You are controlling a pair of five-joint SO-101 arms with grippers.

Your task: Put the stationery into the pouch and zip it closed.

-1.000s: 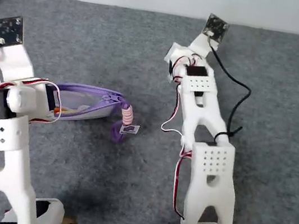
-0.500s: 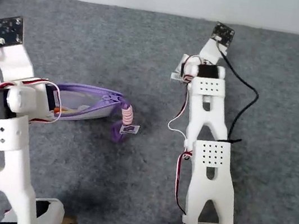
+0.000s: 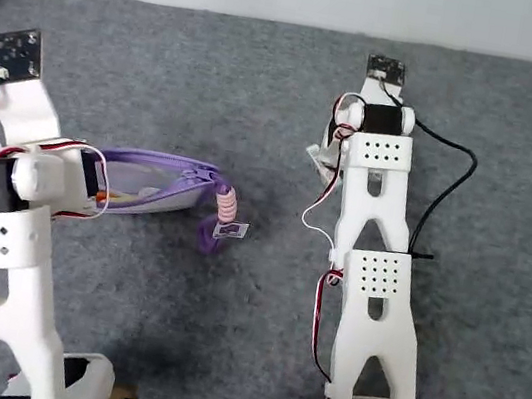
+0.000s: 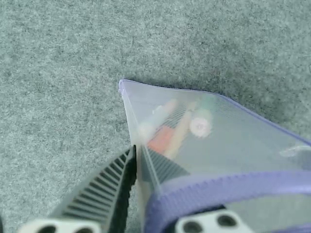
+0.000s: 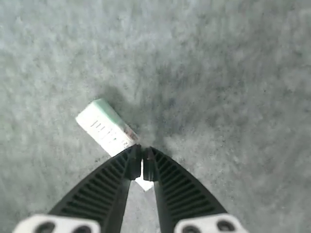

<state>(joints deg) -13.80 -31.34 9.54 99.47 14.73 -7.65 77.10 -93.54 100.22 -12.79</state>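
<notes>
The translucent pouch (image 3: 152, 185) with a purple zip lies at the left, its zip pull and pink coil charm (image 3: 228, 202) at its right end. Pens and other stationery show through its wall (image 4: 194, 131). My left gripper (image 4: 137, 162) is shut on the pouch's edge near one corner. At the centre right, my right gripper (image 5: 142, 159) is shut on the end of a white and green eraser (image 5: 104, 127), held just over the carpet. From above, the eraser (image 3: 312, 153) peeks out beside the right arm's wrist.
Grey carpet (image 3: 216, 70) covers the whole table, with open room between the two arms and along the back. A black cable (image 3: 443, 197) loops to the right of the right arm. A small tag (image 3: 231, 229) and purple strap lie by the pouch's zip end.
The right arm has swung to the right and drawn back toward its base, carrying the eraser. The left arm and pouch have not moved.
</notes>
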